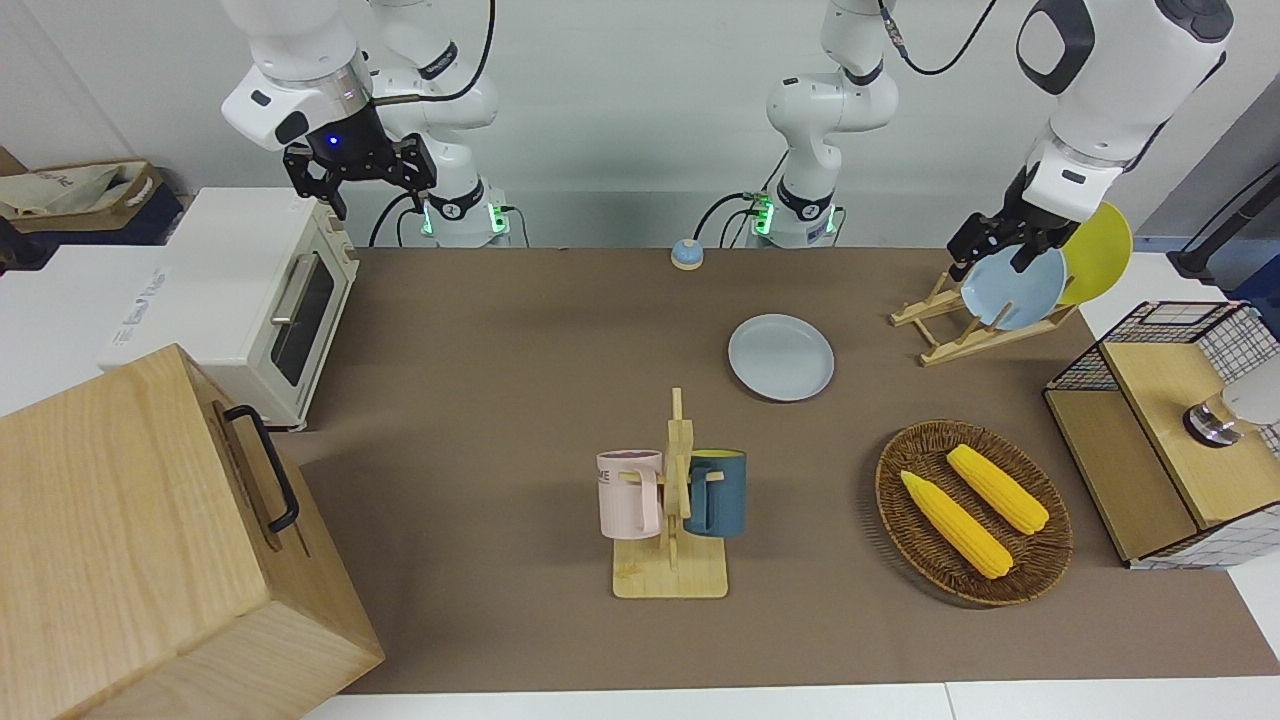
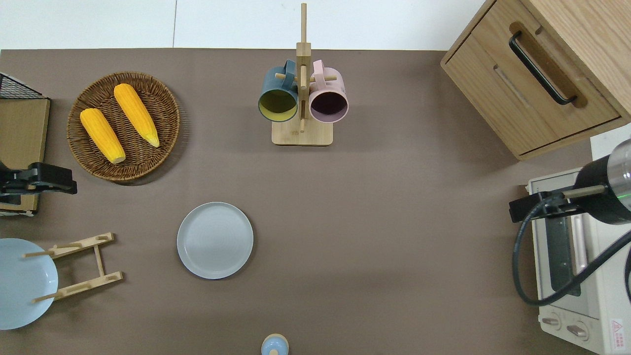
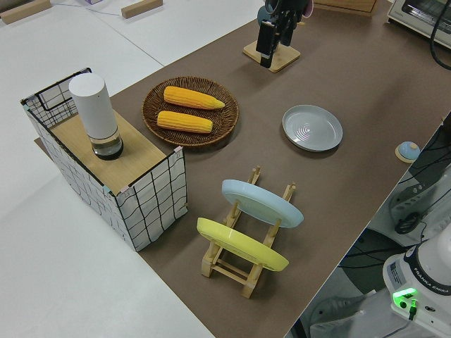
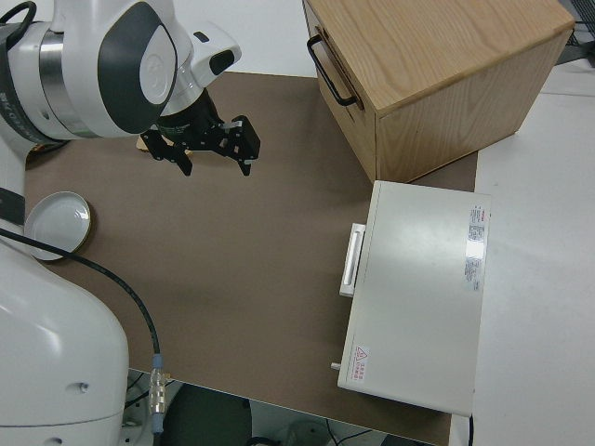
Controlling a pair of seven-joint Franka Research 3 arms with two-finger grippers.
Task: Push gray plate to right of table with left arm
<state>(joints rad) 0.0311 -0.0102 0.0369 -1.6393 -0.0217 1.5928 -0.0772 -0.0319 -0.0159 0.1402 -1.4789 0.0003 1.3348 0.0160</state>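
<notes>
Mugs sit at seven o'clock of the gray plate; my left jaws, state unclear, should descend beside its rim.

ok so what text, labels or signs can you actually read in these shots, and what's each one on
"FRANKA EMIKA": on the white base of a robot arm, in the left side view.
Red warning triangle sticker with fine print: on the toaster oven; too small to read.
Second label with small print on the toaster oven's top: unreadable.
Lettering on the pink mug: partly hidden, unreadable.
Print on the white box beside the oven: blurred.
</notes>
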